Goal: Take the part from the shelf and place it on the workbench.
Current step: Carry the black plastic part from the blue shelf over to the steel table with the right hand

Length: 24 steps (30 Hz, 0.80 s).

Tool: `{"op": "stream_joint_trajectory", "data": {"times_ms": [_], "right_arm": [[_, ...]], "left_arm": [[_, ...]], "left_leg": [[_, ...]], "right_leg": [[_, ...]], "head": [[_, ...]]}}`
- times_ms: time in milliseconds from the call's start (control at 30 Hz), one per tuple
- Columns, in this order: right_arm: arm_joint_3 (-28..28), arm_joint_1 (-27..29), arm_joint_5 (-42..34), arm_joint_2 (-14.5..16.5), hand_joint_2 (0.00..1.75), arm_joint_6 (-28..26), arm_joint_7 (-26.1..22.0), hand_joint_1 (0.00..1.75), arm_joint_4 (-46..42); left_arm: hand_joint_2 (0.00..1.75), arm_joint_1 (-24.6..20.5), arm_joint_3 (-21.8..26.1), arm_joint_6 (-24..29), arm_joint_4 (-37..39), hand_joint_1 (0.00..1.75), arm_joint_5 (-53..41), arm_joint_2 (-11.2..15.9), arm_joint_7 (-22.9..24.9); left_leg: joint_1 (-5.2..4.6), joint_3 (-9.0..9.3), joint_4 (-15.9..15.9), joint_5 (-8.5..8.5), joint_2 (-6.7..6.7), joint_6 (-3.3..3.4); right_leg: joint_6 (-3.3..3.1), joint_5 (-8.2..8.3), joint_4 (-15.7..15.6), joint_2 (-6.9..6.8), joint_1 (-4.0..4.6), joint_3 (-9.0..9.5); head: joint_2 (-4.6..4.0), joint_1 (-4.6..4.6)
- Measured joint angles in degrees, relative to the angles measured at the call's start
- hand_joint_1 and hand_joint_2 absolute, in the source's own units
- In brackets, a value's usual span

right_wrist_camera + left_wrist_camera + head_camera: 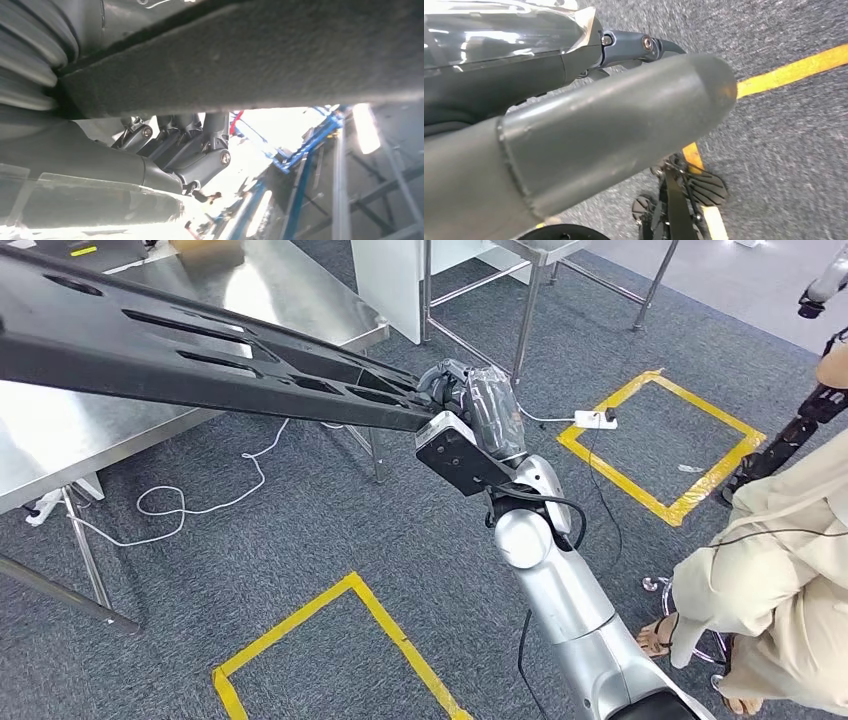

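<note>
Raised right robot hand [470,405] grips long black part [180,350] over steel workbench [60,430]

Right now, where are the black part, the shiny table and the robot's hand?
Part [150,345]: head view, slotted middle.
Table [60,430]: head view, bare steel top.
Right hand [470,405]: head view, hand back, gripping the part's end.

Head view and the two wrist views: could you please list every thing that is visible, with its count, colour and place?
long black slotted plastic part: one, black, held at one end, reaching over the table
shiny steel workbench table: one, silver, upper left
yellow tape squares: two, yellow, on the grey carpet
white cable: one, white, on the carpet beside the table
white power strip: one, white, near the far tape square
seated person: one, beige clothes, right edge
right hand: one, grey, grips the part's end
left hand: one, grey, hanging above the carpet
</note>
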Motion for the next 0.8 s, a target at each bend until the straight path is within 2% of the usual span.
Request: {"op": "stream_joint_trajectory", "data": {"times_ms": [33,67,100,133,200,267,300,333,367,400,433,467,500,567,633,700,733,800], "right_arm": [[0.06,-0.28,0.01,0.03,1.75,0.02,0.01,1.75,0.12],[0.11,-0.52,0.02,0.08,1.75,0.05,0.02,1.75,0.23],[0.17,-0.71,0.04,0.18,1.75,0.07,0.03,1.75,0.29],[0.20,-0.93,0.07,0.30,1.75,0.08,0.04,1.75,0.34],[0.28,-1.47,0.08,0.58,1.75,0.07,0.04,1.75,0.41],[0.35,-2.00,0.08,0.69,1.75,0.08,0.04,1.75,0.46],[0.38,-2.18,0.08,0.69,1.75,0.08,0.04,1.75,0.49],[0.41,-2.26,0.08,0.69,1.75,0.08,0.05,1.75,0.53],[0.45,-2.31,0.08,0.69,1.75,0.08,0.05,1.75,0.56],[0.50,-2.39,0.08,0.70,1.75,0.08,0.05,1.75,0.57],[0.52,-2.53,0.08,0.72,1.75,0.08,0.05,1.75,0.57],[0.53,-2.74,0.08,0.73,1.75,0.09,0.04,1.75,0.57],[0.55,-3.04,0.07,0.73,1.75,0.09,0.04,1.75,0.58],[0.59,-3.57,0.04,0.72,1.75,0.09,0.05,1.75,0.62],[0.67,-3.77,0.03,0.78,1.75,0.09,0.07,1.75,0.66],[0.80,-3.87,0.03,0.86,1.75,0.09,0.06,1.75,0.64],[0.87,-3.97,0.02,0.84,1.75,0.09,0.05,1.75,0.64],[0.97,-4.06,0.00,0.66,1.75,0.09,0.08,1.75,0.66]], "left_arm": [[0.00,-0.02,0.13,-0.08,-0.01,0.00,0.01,0.01,-0.22],[0.00,0.01,0.31,-0.14,-0.01,0.00,0.02,0.01,-0.36],[0.00,0.07,0.50,-0.20,-0.01,0.00,0.04,0.01,-0.44],[0.00,0.16,0.65,-0.27,-0.01,0.00,0.06,-0.01,-0.51],[0.00,0.19,0.88,-0.39,-0.02,0.00,0.11,-0.03,-0.74],[0.00,0.00,1.05,-0.49,-0.03,0.00,0.22,-0.04,-1.11],[0.00,-0.08,1.12,-0.53,-0.03,0.00,0.28,-0.03,-1.29],[0.00,-0.08,1.17,-0.57,-0.03,0.00,0.32,-0.02,-1.43],[0.00,-0.04,1.20,-0.61,-0.03,0.00,0.33,-0.02,-1.55],[0.00,0.00,1.22,-0.63,-0.03,0.00,0.34,-0.02,-1.62],[0.00,0.03,1.23,-0.65,-0.04,0.00,0.34,-0.01,-1.68],[0.00,0.02,1.24,-0.65,-0.05,0.00,0.34,0.01,-1.74],[0.00,-0.05,1.25,-0.65,-0.07,0.00,0.34,0.03,-1.78],[0.00,-0.21,1.25,-0.67,-0.11,0.00,0.34,0.05,-1.90],[0.00,-0.23,1.25,-0.69,-0.13,0.00,0.34,0.08,-2.04],[0.00,-0.19,1.26,-0.75,-0.14,0.00,0.34,0.08,-2.20],[0.00,-0.25,1.26,-0.80,-0.14,0.00,0.34,0.07,-2.28],[0.00,-0.44,1.27,-0.90,-0.14,0.00,0.34,0.07,-2.46]], "left_leg": [[0.01,-0.35,0.39,-0.19,-0.46,-0.38],[0.03,-0.66,0.58,-0.27,-0.82,-0.68],[0.11,-0.91,0.65,-0.26,-1.16,-0.89],[0.21,-1.05,0.75,-0.33,-0.93,-1.09],[0.26,-2.03,2.96,-1.64,1.38,-1.65],[0.37,-5.13,9.30,-4.74,4.12,-2.22],[0.50,-7.20,13.13,-6.23,4.68,-2.42],[0.58,-8.84,15.91,-6.97,4.92,-2.53],[0.62,-9.59,16.80,-6.66,5.04,-2.55],[0.62,-9.06,15.23,-5.20,5.17,-2.45],[0.58,-7.50,11.87,-3.14,5.48,-2.24],[0.45,-5.48,7.75,-1.17,6.36,-1.95],[0.16,-3.69,4.25,0.13,7.20,-1.67],[-0.44,-2.21,1.17,0.61,8.14,-1.21],[-0.62,-1.96,0.68,0.50,7.15,-0.68],[-0.33,-1.21,-0.23,0.83,6.12,-0.08],[-0.14,-0.85,-0.64,1.02,5.63,0.18],[-0.06,-0.69,-0.79,1.07,4.47,0.43]], "right_leg": [[-0.26,0.49,-1.43,0.60,-0.08,0.64],[-0.80,0.46,-1.58,0.80,0.03,0.71],[-1.32,0.54,-1.74,0.49,0.06,0.77],[-1.74,0.61,-1.80,0.11,0.04,0.83],[-2.47,0.61,-2.01,-0.75,-0.11,1.13],[-3.02,0.36,-2.08,-1.81,0.01,1.47],[-3.21,0.22,-2.08,-2.41,0.12,1.58],[-3.36,0.08,-2.07,-3.01,0.21,1.68],[-3.48,-0.05,-2.07,-3.58,0.27,1.79],[-3.53,-0.21,-2.07,-4.13,0.32,1.95],[-3.52,-0.37,-2.08,-4.60,0.35,2.15],[-3.41,-0.57,-2.09,-5.03,0.42,2.38],[-3.20,-0.79,-2.09,-5.44,0.63,2.55],[-2.74,-1.11,-2.18,-6.25,0.96,2.75],[-2.21,-1.32,-2.47,-7.01,1.08,3.12],[-1.87,-2.15,-1.35,-5.81,1.05,2.89],[-1.96,-3.21,0.95,-4.61,1.01,1.83],[-2.33,-5.95,8.46,-2.77,0.87,-2.20]], "head": [[0.00,0.05],[0.00,0.13],[0.00,0.13],[0.00,0.16],[0.00,-0.20],[0.00,-0.59],[0.00,-0.64],[0.00,-0.64],[0.00,-0.64],[0.00,-0.65],[0.00,-0.65],[0.00,-0.65],[0.00,-0.64],[0.01,-0.57],[0.01,-0.50],[0.00,-0.31],[0.00,-0.14],[0.00,0.09]]}}
